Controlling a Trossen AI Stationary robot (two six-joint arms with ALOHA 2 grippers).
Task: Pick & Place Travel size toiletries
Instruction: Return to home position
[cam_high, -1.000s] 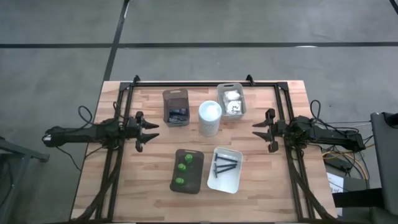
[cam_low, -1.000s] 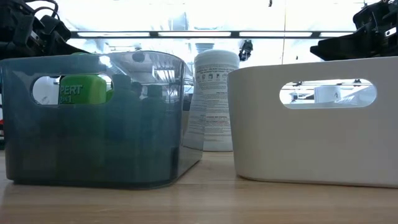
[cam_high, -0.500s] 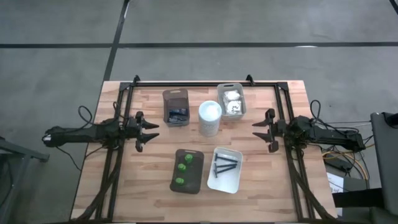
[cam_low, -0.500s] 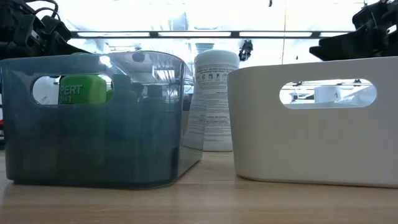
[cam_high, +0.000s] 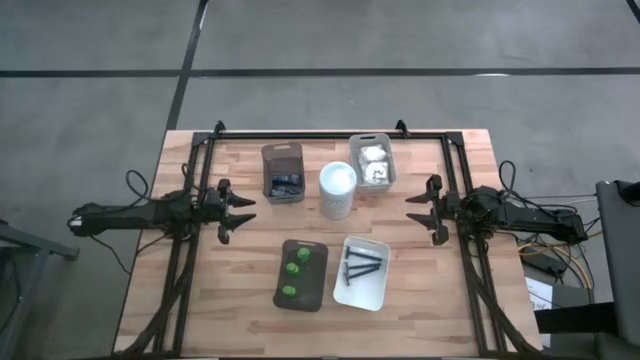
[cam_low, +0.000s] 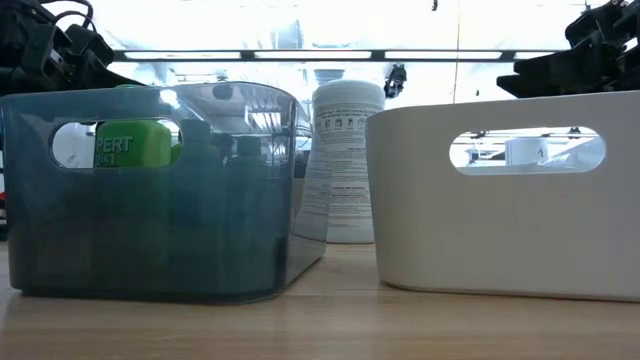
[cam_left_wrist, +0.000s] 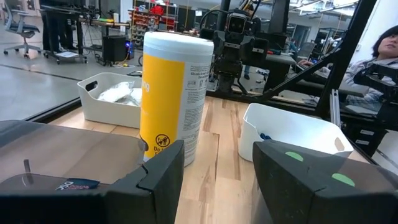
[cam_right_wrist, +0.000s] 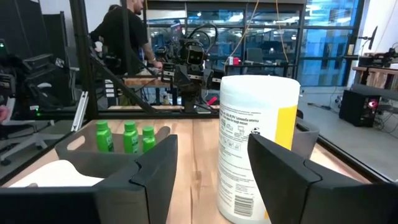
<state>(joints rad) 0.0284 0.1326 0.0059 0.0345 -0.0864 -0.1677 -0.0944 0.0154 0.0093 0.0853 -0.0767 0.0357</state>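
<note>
**Table and its load.** You are looking down on a pale plank-topped table (cam_high: 230, 310). A black tube frame (cam_high: 330, 133) is running along its far edge and down both sides. Five loose items are resting directly on the wood.

- **Rear row:** a smoky dark tray (cam_high: 283, 149) is sitting left of centre, and a clear grey tray (cam_high: 371, 138) is sitting right of centre. A tall white cylinder (cam_high: 338, 190) is standing upright between them, near both.
- **Front row:** a dark tray (cam_high: 312, 290) and a white tray (cam_high: 365, 292) are lying side by side, close but apart. Each is sitting slightly skewed to the table's edges.
</note>
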